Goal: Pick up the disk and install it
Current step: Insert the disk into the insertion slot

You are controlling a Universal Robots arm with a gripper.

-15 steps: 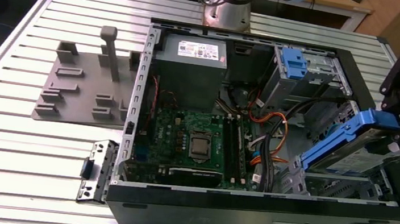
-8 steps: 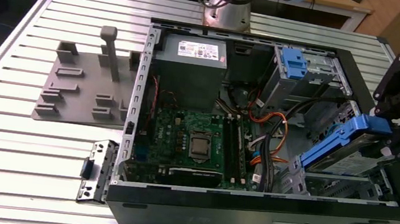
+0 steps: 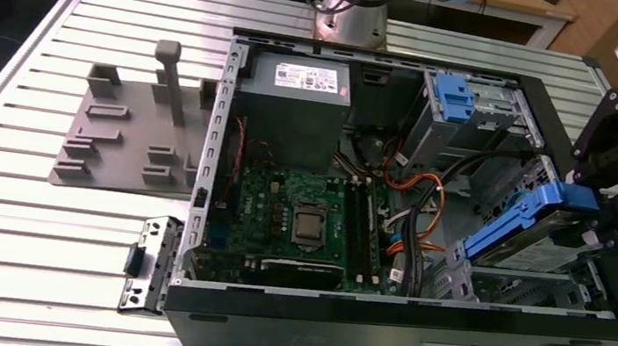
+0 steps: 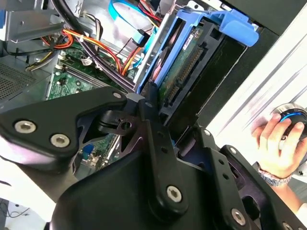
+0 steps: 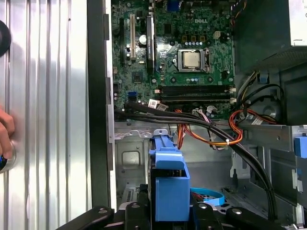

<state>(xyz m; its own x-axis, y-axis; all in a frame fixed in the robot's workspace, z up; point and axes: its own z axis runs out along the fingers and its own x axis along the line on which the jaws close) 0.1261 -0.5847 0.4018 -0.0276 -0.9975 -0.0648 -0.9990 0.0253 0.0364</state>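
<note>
My gripper (image 3: 602, 202) is shut on the disk (image 3: 520, 230), a flat drive in a blue plastic carrier. It holds the disk on edge and tilted, over the side of the open computer case (image 3: 384, 334) at the exterior view's right. The disk's lower end sits among the metal bays there. In the second wrist view the disk (image 4: 189, 60) shows its green circuit side and connector beyond the black fingers (image 4: 152, 120). In the first wrist view the carrier's blue tab (image 5: 168, 179) rises between the fingers (image 5: 207, 213).
Inside the case lie a green motherboard (image 3: 292, 215), a grey power supply box (image 3: 293, 91), a grey cage with a blue latch (image 3: 460, 99) and orange and black cables (image 3: 423, 205). A grey fixture (image 3: 131, 133) and a metal bracket (image 3: 150, 264) rest on the slatted table. A person's hand (image 4: 278, 139) rests beside the case.
</note>
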